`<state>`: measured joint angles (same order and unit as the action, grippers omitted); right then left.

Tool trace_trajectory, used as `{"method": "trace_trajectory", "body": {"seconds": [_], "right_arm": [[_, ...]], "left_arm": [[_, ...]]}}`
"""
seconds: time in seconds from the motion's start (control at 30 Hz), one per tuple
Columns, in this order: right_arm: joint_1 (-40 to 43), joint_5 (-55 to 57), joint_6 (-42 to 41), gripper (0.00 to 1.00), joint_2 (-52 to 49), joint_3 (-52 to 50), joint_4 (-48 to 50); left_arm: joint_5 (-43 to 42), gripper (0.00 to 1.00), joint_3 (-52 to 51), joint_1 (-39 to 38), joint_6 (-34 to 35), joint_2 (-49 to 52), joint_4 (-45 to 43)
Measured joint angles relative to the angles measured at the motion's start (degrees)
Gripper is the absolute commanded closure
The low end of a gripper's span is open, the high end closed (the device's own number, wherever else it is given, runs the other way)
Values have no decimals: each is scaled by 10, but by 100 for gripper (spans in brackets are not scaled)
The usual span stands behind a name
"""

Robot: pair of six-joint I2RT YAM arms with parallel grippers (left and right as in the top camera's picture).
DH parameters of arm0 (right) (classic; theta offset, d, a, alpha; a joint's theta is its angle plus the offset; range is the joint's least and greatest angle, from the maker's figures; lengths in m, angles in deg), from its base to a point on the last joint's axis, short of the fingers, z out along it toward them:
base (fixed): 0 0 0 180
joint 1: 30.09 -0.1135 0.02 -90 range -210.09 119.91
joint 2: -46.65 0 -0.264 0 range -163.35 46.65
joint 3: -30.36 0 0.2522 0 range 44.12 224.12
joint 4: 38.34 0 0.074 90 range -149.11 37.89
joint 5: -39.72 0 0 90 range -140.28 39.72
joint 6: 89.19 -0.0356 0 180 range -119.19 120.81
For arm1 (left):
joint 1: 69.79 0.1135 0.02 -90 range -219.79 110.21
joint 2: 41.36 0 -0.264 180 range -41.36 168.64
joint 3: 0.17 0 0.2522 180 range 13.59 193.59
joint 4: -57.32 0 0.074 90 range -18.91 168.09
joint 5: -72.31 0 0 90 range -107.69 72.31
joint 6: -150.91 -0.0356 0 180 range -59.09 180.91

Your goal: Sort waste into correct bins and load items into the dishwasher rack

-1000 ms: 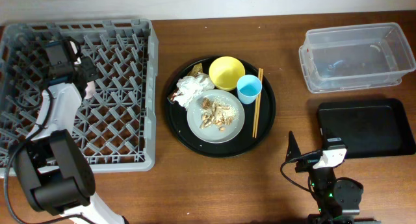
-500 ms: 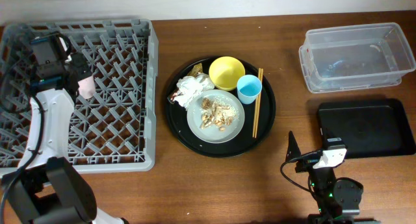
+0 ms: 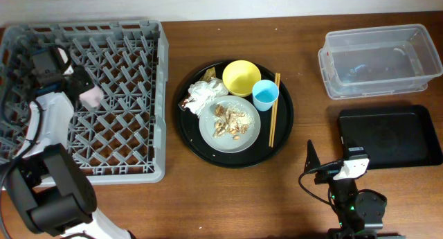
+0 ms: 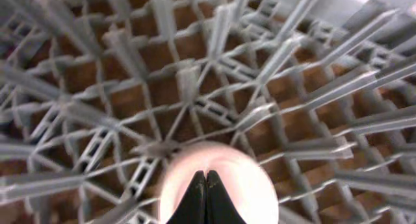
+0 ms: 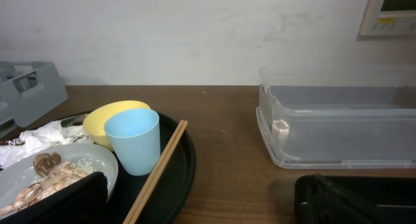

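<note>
My left gripper is shut and empty, at the small pink cup in the left part of the grey dishwasher rack. The left wrist view shows the closed fingertips against the pink cup, with rack pegs below. The yellow bowl, light-blue cup, plate with food scraps, white napkin, brownish wrapper and chopsticks lie on the round black tray. My right gripper is open and empty at the front edge.
The clear tub stands at the back right, with the flat black tray in front of it. The right wrist view shows the blue cup, yellow bowl, chopsticks and clear tub.
My left wrist has shifted a little to the left over the rack, not holding the pink cup. The right arm has not moved.
</note>
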<state>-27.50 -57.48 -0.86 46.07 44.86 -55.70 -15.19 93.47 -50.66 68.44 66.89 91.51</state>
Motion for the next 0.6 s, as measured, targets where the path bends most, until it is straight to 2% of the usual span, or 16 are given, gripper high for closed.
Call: {"method": "trace_trajectory", "body": {"seconds": [0.17, 0.23, 0.27, 0.3, 0.33, 0.4, 0.47, 0.5, 0.53, 0.6], "right_arm": [[0, 0, -1, 2, 0, 0, 0], [0, 0, 0, 2, 0, 0, 0], [0, 0, -1, 2, 0, 0, 0], [0, 0, 0, 2, 0, 0, 0], [0, 0, -1, 2, 0, 0, 0], [0, 0, 0, 2, 0, 0, 0], [0, 0, 0, 2, 0, 0, 0], [0, 0, -1, 2, 0, 0, 0], [0, 0, -1, 2, 0, 0, 0], [0, 0, 0, 2, 0, 0, 0]], "left_arm": [[-5, 97, 3, 15, 0, -4, 34], [-26, 80, 2, 15, 0, -17, 50], [-33, 64, 1, 15, 4, -29, 50], [-37, 28, -3, 15, 8, -50, 50], [-47, 7, -4, 15, 14, -100, 48], [-81, 6, -4, 15, 17, -177, 43], [-162, 6, -3, 12, 20, -244, 40], [-219, 6, -1, -7, 20, -264, 39], [-240, 10, -1, -29, 20, -267, 42], [-257, 11, -1, -95, 19, -261, 52]]}}
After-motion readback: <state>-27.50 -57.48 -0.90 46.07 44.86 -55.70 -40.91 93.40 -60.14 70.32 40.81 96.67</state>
